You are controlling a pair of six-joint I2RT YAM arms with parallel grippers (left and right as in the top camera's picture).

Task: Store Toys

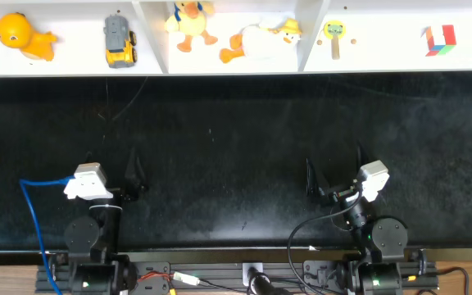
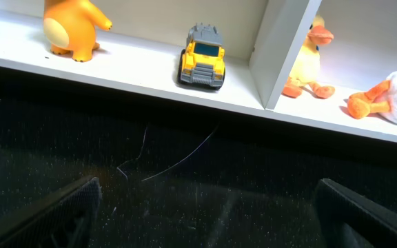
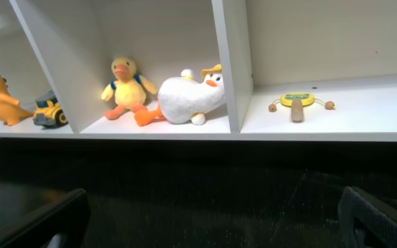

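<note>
The left gripper (image 1: 111, 168) is raised well above the black tabletop (image 1: 236, 123) near its arm's base, fingers spread wide and holding nothing. The right gripper (image 1: 336, 168) mirrors it on the other side, also spread and empty. Both face the white shelf (image 1: 220, 70) along the far edge.

No toy lies on the tabletop between the grippers and the shelf. Every toy in view is well apart from both grippers, already inside a compartment.

- **Left compartment:** an orange figure (image 1: 23, 34) stands beside a yellow truck (image 1: 120, 41). The truck's long axis runs front to back, with one end facing the tabletop. The left arm is the nearer one to these.
- **Middle compartment:** a yellow duck plush (image 1: 191, 23) sits upright, and a white duck plush (image 1: 260, 41) lies on its side just beside it.
- **Right compartment:** a small yellow-green handled toy (image 1: 335, 34) lies with its handle pointing toward the tabletop, well apart from a coloured block toy (image 1: 437, 38). The right arm is nearer to these.

Nothing stands between either gripper and the shelf. With nothing left to collect, the storing appears finished. A blue cable (image 1: 35, 192) loops beside the left arm's base.
</note>
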